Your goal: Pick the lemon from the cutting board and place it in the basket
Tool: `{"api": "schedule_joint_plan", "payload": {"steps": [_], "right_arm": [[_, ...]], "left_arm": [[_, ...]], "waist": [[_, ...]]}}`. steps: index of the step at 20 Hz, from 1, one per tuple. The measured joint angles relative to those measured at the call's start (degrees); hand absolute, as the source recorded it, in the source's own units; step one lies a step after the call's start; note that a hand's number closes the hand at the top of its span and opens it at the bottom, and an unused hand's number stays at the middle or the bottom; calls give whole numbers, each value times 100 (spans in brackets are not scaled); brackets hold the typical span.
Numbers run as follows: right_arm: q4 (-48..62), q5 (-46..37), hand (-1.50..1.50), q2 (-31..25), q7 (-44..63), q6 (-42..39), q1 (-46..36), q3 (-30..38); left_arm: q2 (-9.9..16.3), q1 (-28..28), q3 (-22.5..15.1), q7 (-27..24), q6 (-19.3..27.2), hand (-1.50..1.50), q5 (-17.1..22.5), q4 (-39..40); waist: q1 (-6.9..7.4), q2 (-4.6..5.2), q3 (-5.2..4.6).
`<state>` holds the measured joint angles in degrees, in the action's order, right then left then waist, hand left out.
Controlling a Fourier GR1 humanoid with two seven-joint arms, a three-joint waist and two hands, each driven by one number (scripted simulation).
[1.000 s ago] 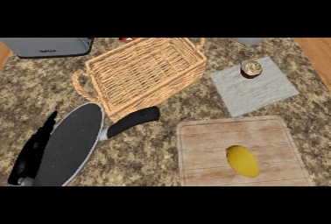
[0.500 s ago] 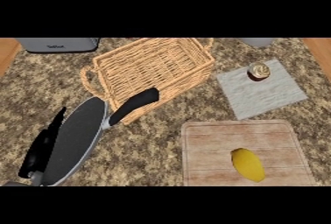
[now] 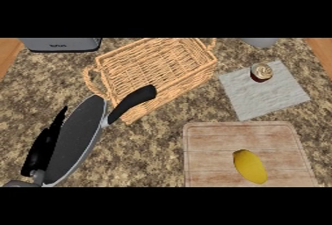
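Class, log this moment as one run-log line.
lemon: on cutting board | basket: empty | left hand: resting, lower left | right hand: unseen

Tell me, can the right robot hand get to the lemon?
Probably yes: the lemon lies bare on the cutting board, low on the right, nothing touching it. The right robot hand is out of view, though.

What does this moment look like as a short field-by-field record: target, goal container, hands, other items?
target: lemon lying on the wooden cutting board, lower right
goal container: wicker basket, upper centre, nothing visible inside
task state: lemon not yet picked
left hand: black left hand at lower left edge, beside the frying pan; finger pose unclear
right hand: not in view
pan handle: black, lying against the basket's front wall
other items: grey cloth with a small cupcake on it; toaster at top left
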<state>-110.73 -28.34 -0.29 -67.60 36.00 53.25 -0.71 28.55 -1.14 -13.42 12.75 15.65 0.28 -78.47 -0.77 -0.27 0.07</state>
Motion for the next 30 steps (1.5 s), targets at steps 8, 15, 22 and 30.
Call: {"api": "schedule_joint_plan", "payload": {"steps": [8, 15, 22, 30], "right_arm": [[33, -501, -150, -31, 271, 416, -155, -334], [221, -924, -150, -131, 550, 680, -447, -410], [459, -1503, -150, -191, 959, 901, -824, -460], [889, -1822, -150, -310, 1233, 872, -1375, -228]], "left_arm": [[-71, -105, 108, 14, -165, 0, -87, 83], [-209, -79, 199, 19, -209, 0, -264, 21], [-224, 47, 378, 14, -409, 0, -312, -131], [-338, 20, 435, 140, -463, 0, -464, -183]], "waist": [[26, 8, 0], [30, -7, -57], [34, -14, -106], [20, -19, -141]]}}
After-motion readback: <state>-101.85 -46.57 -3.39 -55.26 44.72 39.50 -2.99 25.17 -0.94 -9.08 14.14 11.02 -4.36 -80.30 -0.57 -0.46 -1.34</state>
